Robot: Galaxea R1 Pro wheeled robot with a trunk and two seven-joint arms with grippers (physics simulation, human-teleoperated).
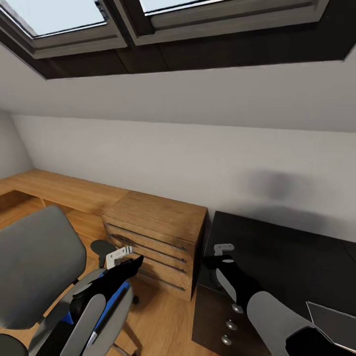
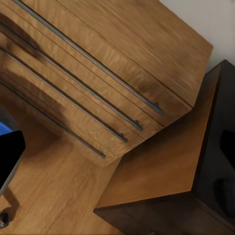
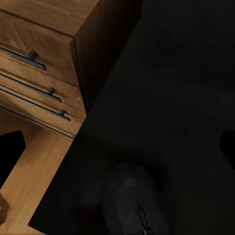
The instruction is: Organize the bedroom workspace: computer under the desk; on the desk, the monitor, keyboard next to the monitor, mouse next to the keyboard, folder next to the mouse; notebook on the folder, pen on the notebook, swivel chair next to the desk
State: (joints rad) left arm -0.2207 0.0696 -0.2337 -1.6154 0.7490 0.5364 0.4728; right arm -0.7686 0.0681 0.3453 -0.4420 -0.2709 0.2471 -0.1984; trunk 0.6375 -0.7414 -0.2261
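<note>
**A:** Which arm is better placed for the mouse?

**B:** The right one. The mouse shows in the right wrist view, lying on the dark table near its left edge, the edge that faces the wooden drawer chest. It sits just below and ahead of the right end effector, its long axis running roughly along the direction the fingers point.

**A:** And the fingers?

**B:** Spread, I'd say (dark tips sit at both sides of that wrist view, nothing between them). The left end effector hangs in front of the drawer chest, beside the swivel chair with the blue folder on the seat; I cannot tell whether it is open.

**A:** So the coming move?

**B:** Probably a short drop onto the mouse, closing across its narrow width. The left arm is well away from it, with the chest between. A laptop-like slab rests toward the table's near right corner.
</note>
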